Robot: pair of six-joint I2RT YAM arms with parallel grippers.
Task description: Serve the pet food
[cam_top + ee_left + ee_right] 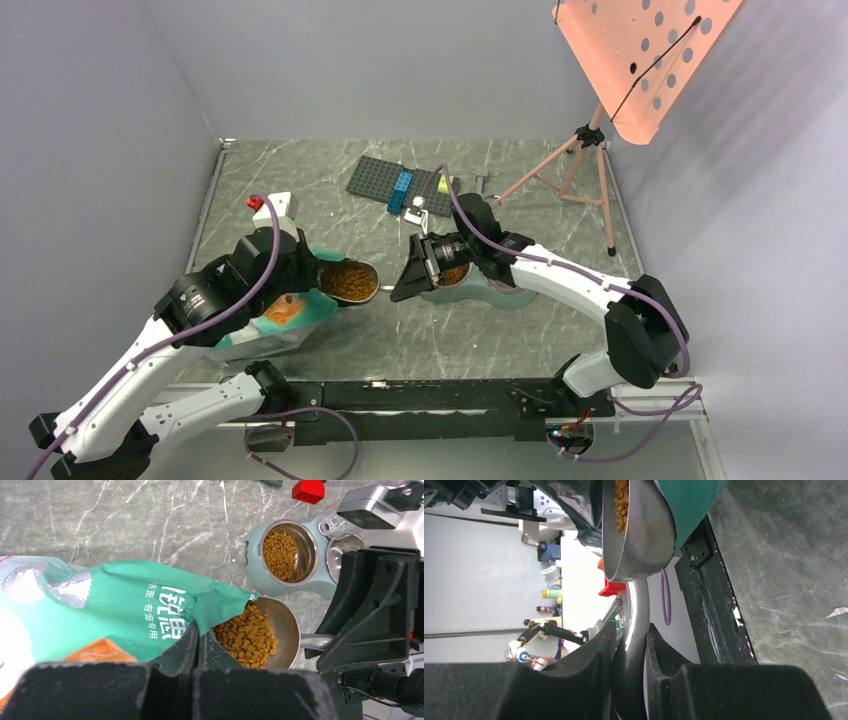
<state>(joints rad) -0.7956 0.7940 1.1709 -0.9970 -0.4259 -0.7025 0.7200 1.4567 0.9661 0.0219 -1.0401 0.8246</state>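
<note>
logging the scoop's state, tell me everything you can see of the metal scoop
The metal scoop is a shiny round steel-looking cup on a curved handle, held level and filled with orange-brown kibble. Its rim touches the open mouth of the teal pouch. The right gripper has its jaws clamped on the handle.

From above, the left arm (200,300) covers most of the pouch (310,318), and the right gripper (403,285) hides part of the dish (495,293). In the left wrist view, the dish's second bowl (342,550) is half hidden. The handle of the scoop (644,530) vanishes between the right gripper's fingers.
</note>
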